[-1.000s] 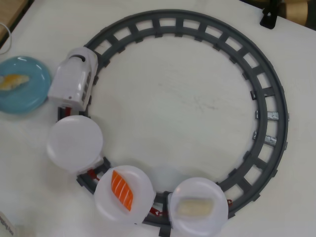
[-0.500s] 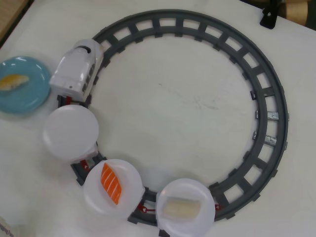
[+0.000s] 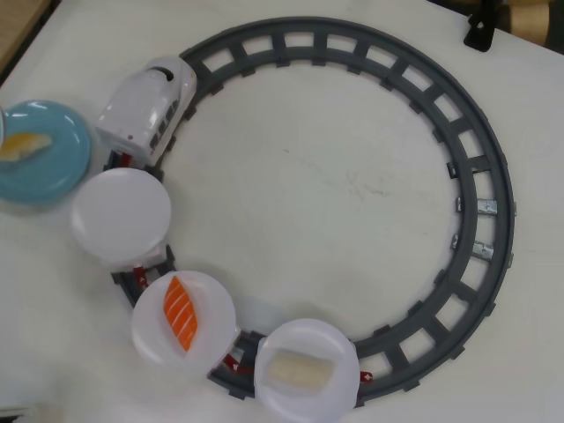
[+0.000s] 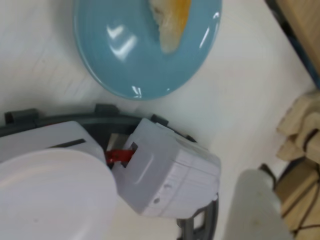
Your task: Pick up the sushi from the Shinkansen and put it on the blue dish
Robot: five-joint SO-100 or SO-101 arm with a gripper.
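Observation:
The yellow-orange egg sushi (image 3: 22,145) lies on the blue dish (image 3: 53,172) at the left edge of the overhead view. It also shows at the top of the wrist view (image 4: 172,20), on the dish (image 4: 135,55). The white Shinkansen (image 3: 150,106) stands on the grey track just right of the dish, and its body fills the lower middle of the wrist view (image 4: 170,170). The first car's white plate (image 3: 121,216) is empty. Of my gripper several fingers show at the wrist view's right side, apart from the sushi and holding nothing that I can see.
The grey track (image 3: 493,176) forms a ring around the table's middle. The second plate carries an orange striped salmon piece (image 3: 181,313) and the third a whitish piece (image 3: 300,368). A black clamp (image 3: 480,31) sits at the top right. Wooden parts (image 4: 305,125) stand beside the table.

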